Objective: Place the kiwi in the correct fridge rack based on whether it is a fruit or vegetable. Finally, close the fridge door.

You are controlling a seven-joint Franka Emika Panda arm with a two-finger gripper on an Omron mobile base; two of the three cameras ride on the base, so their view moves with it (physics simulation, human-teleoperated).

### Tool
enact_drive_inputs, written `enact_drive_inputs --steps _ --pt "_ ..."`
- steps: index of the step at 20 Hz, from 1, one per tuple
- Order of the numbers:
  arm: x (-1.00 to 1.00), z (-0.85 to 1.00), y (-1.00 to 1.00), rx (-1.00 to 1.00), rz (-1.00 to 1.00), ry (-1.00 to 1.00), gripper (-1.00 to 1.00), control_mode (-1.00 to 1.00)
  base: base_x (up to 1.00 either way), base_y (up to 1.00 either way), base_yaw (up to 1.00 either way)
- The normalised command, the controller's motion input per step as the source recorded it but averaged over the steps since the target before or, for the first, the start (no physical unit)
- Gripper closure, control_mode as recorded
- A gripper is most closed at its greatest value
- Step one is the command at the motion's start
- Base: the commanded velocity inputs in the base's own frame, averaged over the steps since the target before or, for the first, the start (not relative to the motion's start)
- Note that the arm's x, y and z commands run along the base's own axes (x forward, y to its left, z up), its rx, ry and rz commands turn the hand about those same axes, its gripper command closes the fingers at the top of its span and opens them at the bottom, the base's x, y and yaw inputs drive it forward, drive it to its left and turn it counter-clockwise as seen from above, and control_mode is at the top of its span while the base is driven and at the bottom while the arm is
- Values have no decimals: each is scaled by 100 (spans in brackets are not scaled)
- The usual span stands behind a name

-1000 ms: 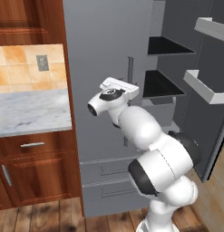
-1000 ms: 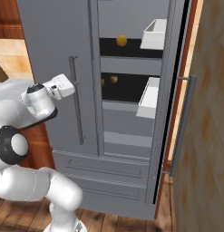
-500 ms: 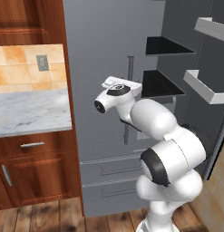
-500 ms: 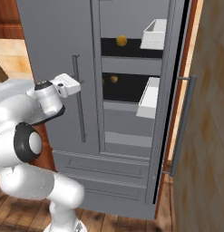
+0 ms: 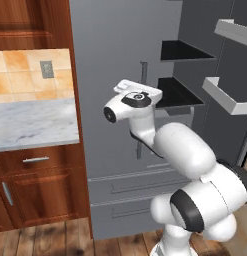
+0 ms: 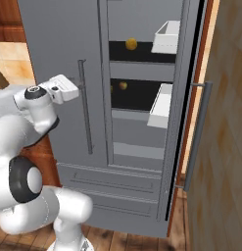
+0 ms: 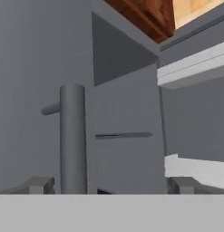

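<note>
Fridge stands with its right-hand door swung out and the left-hand door shut. Gripper hangs close in front of the shut door, just beside its vertical handle. In the hand view that handle rises between the two tips and a little toward one side. Jaws spread wide, nothing in them, not touching the handle as far as can be told. To the right of the handle, inside the open half: a yellow-orange fruit on the upper shelf and a round orange-brown fruit on the shelf below. Just left of that fruit, a small dark olive shape peeps past the shut door's edge. It is probably the kiwi, but it is half hidden and too small to be sure. If so, it lies on the lower shelf among fruit, and the placing step looks done. Step in hand, by my reading: closing up. The next move calls for bringing the arm right of the handle, round the open door's outer face near its long handle, then pushing it shut while keeping clear of the white door bins.
</note>
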Motion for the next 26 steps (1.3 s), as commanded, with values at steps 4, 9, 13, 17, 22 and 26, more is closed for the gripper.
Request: enact_drive_inputs --steps 4,9,13,17,22,26 --pt "-100 46 -5 15 0 9 -100 -100 0 0 0" --pt "-100 32 -30 17 4 21 -100 -100 0 0 0" --pt "-100 3 -59 20 19 26 -100 -100 0 0 0" --pt "-100 -26 -57 13 11 16 -100 -100 0 0 0" --pt "-100 -41 -11 1 0 15 -100 -100 0 0 0" --pt "-100 -4 -44 5 1 1 -100 -100 0 0 0"
